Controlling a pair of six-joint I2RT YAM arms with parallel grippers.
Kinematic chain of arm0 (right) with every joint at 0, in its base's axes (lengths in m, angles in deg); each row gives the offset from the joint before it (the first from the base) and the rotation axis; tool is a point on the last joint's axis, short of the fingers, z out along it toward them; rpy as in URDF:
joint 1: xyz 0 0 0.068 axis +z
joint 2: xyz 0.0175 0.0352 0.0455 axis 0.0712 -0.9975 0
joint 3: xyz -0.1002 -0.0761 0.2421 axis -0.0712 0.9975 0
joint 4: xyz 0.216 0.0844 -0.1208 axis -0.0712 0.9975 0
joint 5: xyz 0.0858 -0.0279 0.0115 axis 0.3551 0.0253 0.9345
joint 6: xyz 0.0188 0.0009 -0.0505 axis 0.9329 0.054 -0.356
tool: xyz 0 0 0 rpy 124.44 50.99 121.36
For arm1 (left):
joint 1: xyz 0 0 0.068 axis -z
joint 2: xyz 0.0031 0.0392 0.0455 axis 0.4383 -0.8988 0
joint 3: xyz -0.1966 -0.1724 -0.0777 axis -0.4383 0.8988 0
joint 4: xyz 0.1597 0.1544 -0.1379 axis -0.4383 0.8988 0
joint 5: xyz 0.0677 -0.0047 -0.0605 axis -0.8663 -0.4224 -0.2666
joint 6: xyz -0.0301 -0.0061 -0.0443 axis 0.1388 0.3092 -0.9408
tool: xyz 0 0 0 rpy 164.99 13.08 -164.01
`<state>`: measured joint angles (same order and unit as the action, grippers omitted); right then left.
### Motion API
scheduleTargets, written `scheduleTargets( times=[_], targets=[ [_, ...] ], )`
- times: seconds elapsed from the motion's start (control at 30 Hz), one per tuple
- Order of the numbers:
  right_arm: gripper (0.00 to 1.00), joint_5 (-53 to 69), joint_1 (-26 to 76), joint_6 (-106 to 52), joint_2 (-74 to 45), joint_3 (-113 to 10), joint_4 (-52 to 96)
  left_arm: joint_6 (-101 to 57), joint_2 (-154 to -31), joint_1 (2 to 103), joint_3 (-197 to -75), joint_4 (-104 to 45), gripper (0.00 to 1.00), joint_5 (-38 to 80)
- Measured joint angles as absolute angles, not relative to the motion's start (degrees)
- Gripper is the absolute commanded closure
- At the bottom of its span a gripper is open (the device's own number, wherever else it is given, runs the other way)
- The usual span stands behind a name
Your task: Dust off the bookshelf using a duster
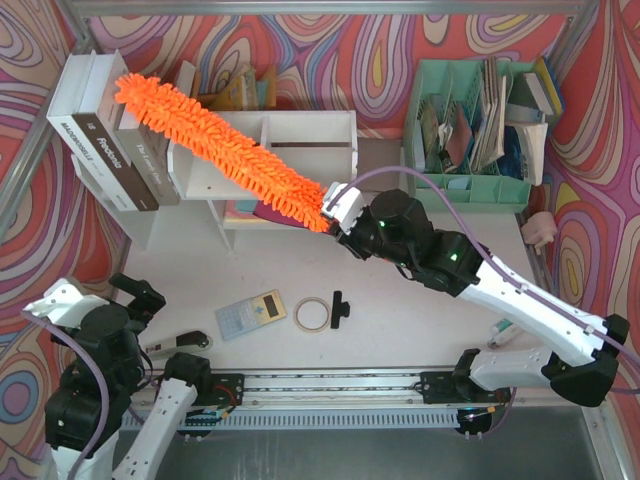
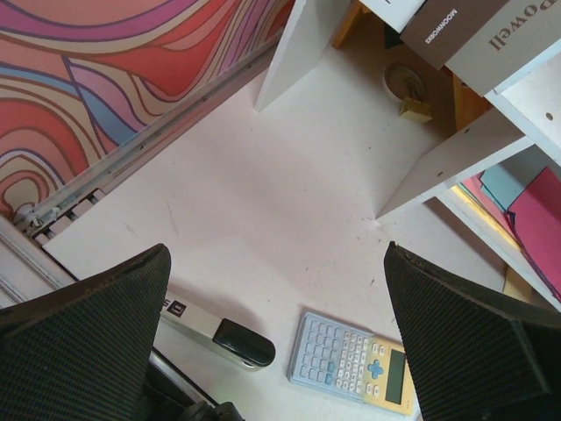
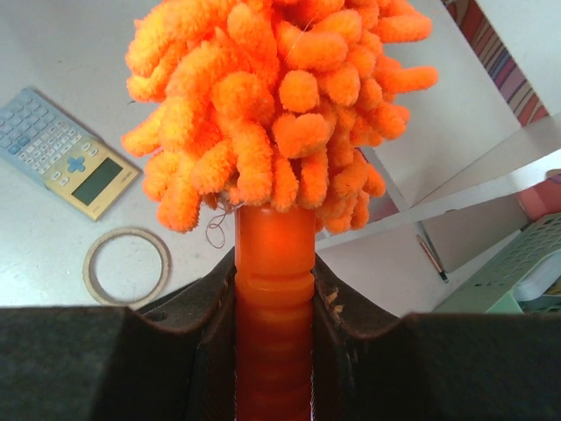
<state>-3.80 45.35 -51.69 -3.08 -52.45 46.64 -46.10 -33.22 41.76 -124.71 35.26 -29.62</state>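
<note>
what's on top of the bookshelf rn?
The duster stretches diagonally over the bookshelf top, handle in the right gripper; books stacked at the left end. Surface under the fluff is hidden, so contact can't be judged.

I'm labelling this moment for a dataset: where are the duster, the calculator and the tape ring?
duster (image 1: pixel 225 152), top view, middle of the fluffy orange head.
calculator (image 1: pixel 251 313), top view, centre of its face.
tape ring (image 1: pixel 297 315), top view, left side of the band.

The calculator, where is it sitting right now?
In the top view the calculator lies on the table, left of centre near the front edge, just left of the tape ring and in front of the bookshelf.
</note>
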Motion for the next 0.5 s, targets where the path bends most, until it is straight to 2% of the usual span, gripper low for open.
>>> scheduleTargets(
  times=[0.23, 0.5],
  targets=[
    [1.00, -4.2, 45.3, -50.7, -4.6, -52.1, 46.2, -45.6, -33.2, 41.8, -124.1, 35.2, 0.02, -28.6],
    [1.00, -8.8, 45.3, -50.5, -11.5, -56.0, 44.9, -45.5, -33.2, 41.8, -123.7, 35.2, 0.02, -27.9]
  ],
)
